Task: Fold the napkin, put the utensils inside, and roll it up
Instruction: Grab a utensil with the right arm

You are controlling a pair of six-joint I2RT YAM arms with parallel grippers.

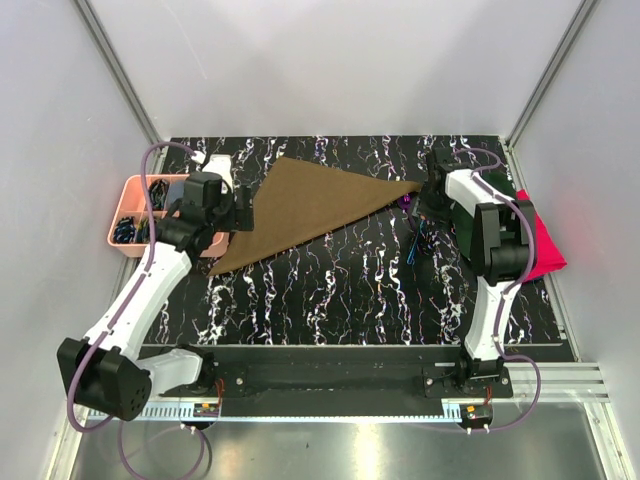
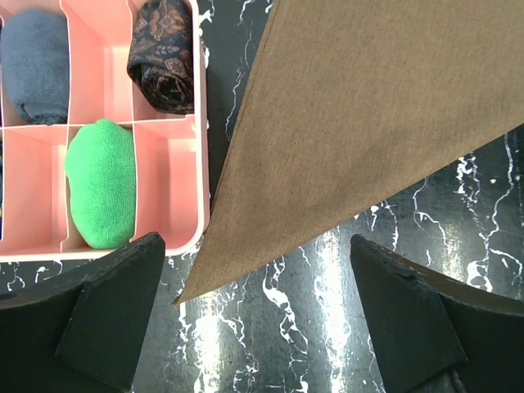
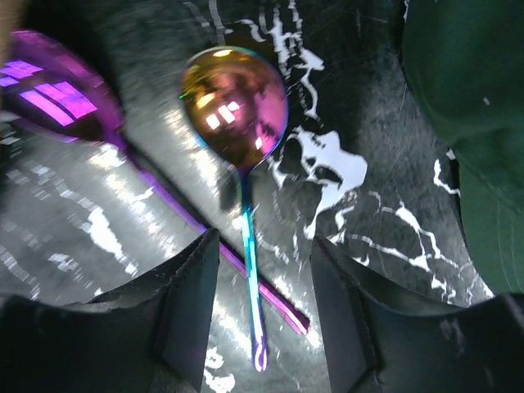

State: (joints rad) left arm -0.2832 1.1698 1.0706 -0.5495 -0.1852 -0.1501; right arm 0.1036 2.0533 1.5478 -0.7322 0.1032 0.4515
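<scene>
The olive-brown napkin (image 1: 310,205) lies folded into a triangle on the black marbled table. My left gripper (image 1: 240,212) hovers open over its near-left corner. In the left wrist view the napkin (image 2: 368,106) tapers to a point between the fingers of the left gripper (image 2: 255,246), which touch nothing. The utensils (image 1: 415,235) lie off the napkin's right tip, under my right gripper (image 1: 425,200). In the right wrist view a spoon (image 3: 233,106) with a pinkish-gold bowl crosses handles with a purple utensil (image 3: 53,90). The right gripper (image 3: 264,241) straddles the crossing, jaws apart, touching neither handle.
A pink compartment tray (image 1: 135,215) with rolled cloths sits left of the napkin, its rim (image 2: 201,164) close to the left fingers. A dark green cap (image 3: 475,123) and a red cloth (image 1: 540,250) lie right of the utensils.
</scene>
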